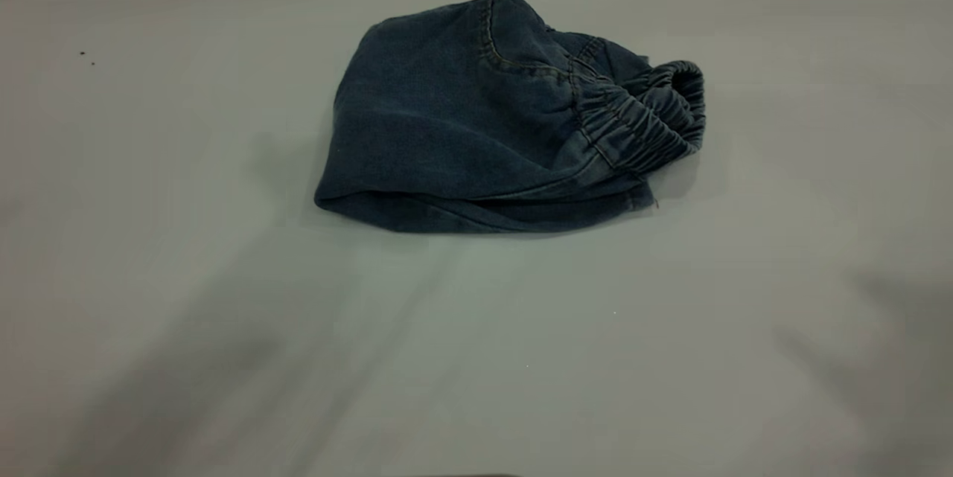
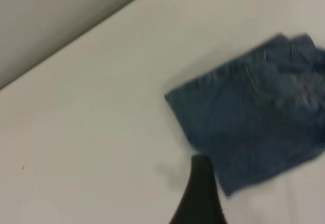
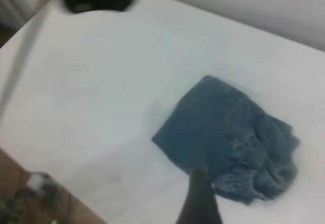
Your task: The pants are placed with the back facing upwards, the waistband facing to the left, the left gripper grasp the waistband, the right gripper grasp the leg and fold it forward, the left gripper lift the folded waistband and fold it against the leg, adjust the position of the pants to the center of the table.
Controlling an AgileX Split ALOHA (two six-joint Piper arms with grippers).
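Bare grey surface (image 1: pixel 149 276) up front, only soft shadows on it. Folded pants (image 1: pixel 461 112) a bit past the middle, lying flat, long way running side to side. Puckered waistband (image 1: pixel 655 120) at the right arm's end. Left end effector (image 2: pixel 200 193) up above, pants ahead, not touching. Right end effector (image 3: pixel 200 198) the same, nearer the waistband (probably best placed for a nudge). Can't tell if either is wide or narrow. Both arms cut off in the outside view.
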